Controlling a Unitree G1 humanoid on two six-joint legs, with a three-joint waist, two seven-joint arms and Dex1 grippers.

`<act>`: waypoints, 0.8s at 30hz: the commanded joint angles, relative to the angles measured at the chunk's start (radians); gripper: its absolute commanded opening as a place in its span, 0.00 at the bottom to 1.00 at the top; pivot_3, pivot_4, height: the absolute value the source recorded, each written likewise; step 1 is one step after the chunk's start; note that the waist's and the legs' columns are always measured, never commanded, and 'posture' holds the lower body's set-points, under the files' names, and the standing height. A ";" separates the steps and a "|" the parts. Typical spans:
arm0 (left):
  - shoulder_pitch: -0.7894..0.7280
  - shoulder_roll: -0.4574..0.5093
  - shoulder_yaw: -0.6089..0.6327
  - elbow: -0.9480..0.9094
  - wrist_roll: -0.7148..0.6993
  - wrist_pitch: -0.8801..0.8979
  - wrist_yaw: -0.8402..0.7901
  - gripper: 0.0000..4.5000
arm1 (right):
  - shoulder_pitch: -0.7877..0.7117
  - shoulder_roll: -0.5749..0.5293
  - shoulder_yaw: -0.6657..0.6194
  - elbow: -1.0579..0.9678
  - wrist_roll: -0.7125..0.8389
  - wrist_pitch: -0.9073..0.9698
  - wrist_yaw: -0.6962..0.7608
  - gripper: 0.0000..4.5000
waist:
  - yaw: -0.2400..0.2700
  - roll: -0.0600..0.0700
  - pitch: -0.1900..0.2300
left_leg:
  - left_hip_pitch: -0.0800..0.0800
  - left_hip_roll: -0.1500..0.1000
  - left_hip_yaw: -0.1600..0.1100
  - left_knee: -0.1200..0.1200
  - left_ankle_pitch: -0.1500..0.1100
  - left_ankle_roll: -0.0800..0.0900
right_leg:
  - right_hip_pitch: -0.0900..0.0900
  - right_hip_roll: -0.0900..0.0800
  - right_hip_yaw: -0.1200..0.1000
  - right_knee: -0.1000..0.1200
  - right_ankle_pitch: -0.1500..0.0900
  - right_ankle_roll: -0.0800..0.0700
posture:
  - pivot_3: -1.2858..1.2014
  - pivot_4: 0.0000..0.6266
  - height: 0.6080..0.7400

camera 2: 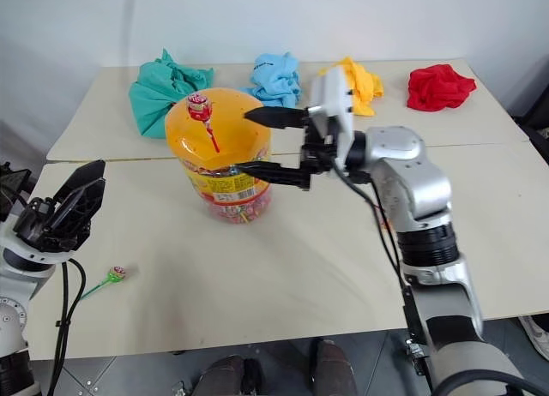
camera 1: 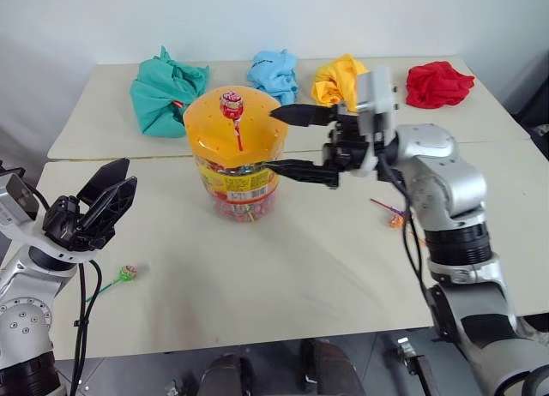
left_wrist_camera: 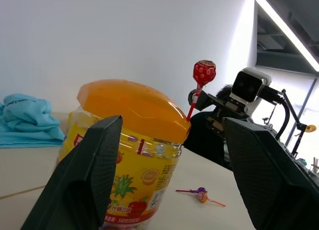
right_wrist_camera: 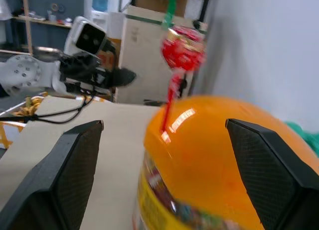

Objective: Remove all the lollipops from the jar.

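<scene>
The jar (camera 1: pixel 233 177), clear with a domed orange lid (camera 1: pixel 214 135) and a yellow-red label, stands on the table's middle left. A red lollipop (camera 1: pixel 232 105) stands upright in the lid, stick in a hole. My right gripper (camera 1: pixel 273 141) is open at the lid's right side, one finger level with the lid top, the other by the jar's shoulder, nothing between them. A green lollipop (camera 1: pixel 127 273) lies on the table near my left gripper (camera 1: pixel 120 183), which is open and empty left of the jar. Another lollipop (camera 1: pixel 395 217) with an orange head lies partly behind my right arm.
Bunched cloths sit along the far table: teal (camera 1: pixel 163 92), blue (camera 1: pixel 274 73), yellow (camera 1: pixel 336 81), red (camera 1: pixel 437 83). A seam (camera 1: pixel 129 159) runs between the far and near tabletops. The near table (camera 1: pixel 300 267) has bare surface in front of the jar.
</scene>
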 commanded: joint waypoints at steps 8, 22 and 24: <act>0.030 0.007 0.004 -0.055 -0.070 0.044 -0.032 0.75 | -0.090 0.126 0.058 0.066 -0.082 0.022 -0.087 0.73 | -0.005 0.000 0.000 | 0.001 0.000 0.000 0.000 0.000 0.000 | 0.000 0.000 0.001 0.001 0.000 0.000 | 0.52 0.24 1.00; -0.028 -0.003 -0.059 -0.077 -0.021 0.000 -0.068 0.75 | -0.122 0.109 -0.127 0.064 0.120 0.116 -0.015 0.01 | 0.002 0.000 0.000 | 0.000 0.000 0.000 0.000 0.000 -0.001 | 0.000 0.000 0.001 0.001 0.000 0.000 | 0.52 0.24 1.00; -0.034 0.002 -0.072 -0.094 -0.021 0.000 -0.080 0.75 | -0.126 0.064 -0.186 0.045 0.191 0.172 -0.005 0.01 | 0.002 0.000 0.000 | 0.000 -0.001 0.000 0.000 0.000 0.000 | 0.000 0.000 0.001 0.000 0.000 0.000 | 0.52 0.24 1.00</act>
